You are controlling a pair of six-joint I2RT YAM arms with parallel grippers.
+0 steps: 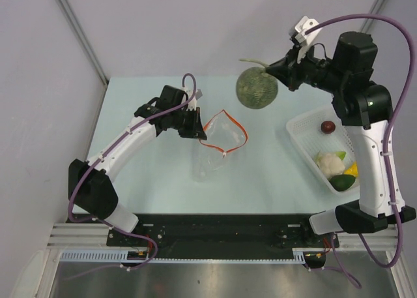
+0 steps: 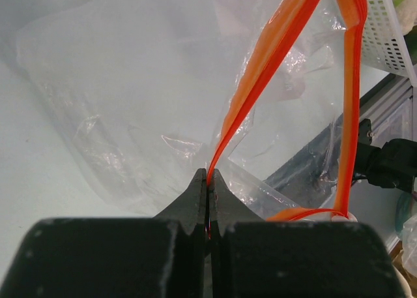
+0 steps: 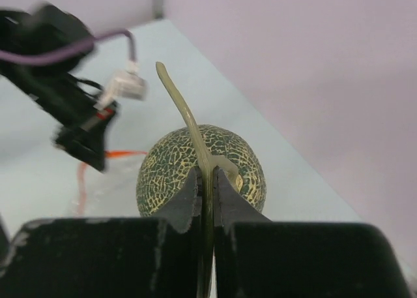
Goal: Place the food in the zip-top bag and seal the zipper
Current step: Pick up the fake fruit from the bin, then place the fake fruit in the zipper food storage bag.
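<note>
- Bag lies mid-table, empty, mouth gaping; zipper unsealed.
- Left gripper pressed together on the zipper strip, holding the mouth open.
- Right gripper pinches melon by its stem, near the bag, not yet in.
- Four pieces sit in the basket; nearly all the loading is left, by my reckoning.

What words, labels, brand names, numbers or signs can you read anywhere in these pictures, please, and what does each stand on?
None can be read in any view.
The zip-top bag, its zipper, the melon, the white basket, the left arm and the right arm show no print.
</note>
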